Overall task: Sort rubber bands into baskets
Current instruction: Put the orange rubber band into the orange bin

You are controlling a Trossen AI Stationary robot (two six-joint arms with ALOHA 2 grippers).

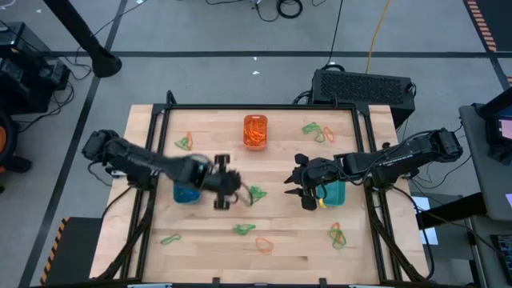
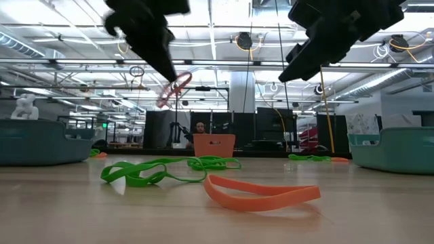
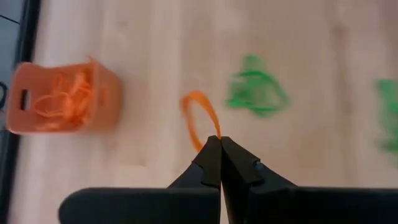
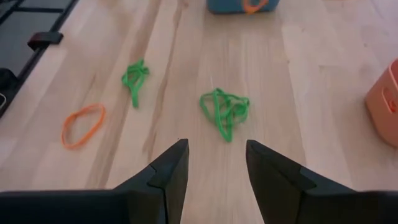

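One orange rubber band (image 3: 198,118) dangling, pinched in left gripper (image 3: 220,144), above table (image 1: 208,248).
Hanging clear of orange basket (image 1: 255,132); right gripper (image 4: 214,163) hovering parted, gripping nothing, over bare table.

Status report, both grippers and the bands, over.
Left gripper shut on orange band, lifted off table. Right gripper open, empty, above bare table. Orange basket path clear.

Wooden table (image 1: 208,256) bears rubber bands (image 1: 256,194) and baskets (image 1: 255,132).
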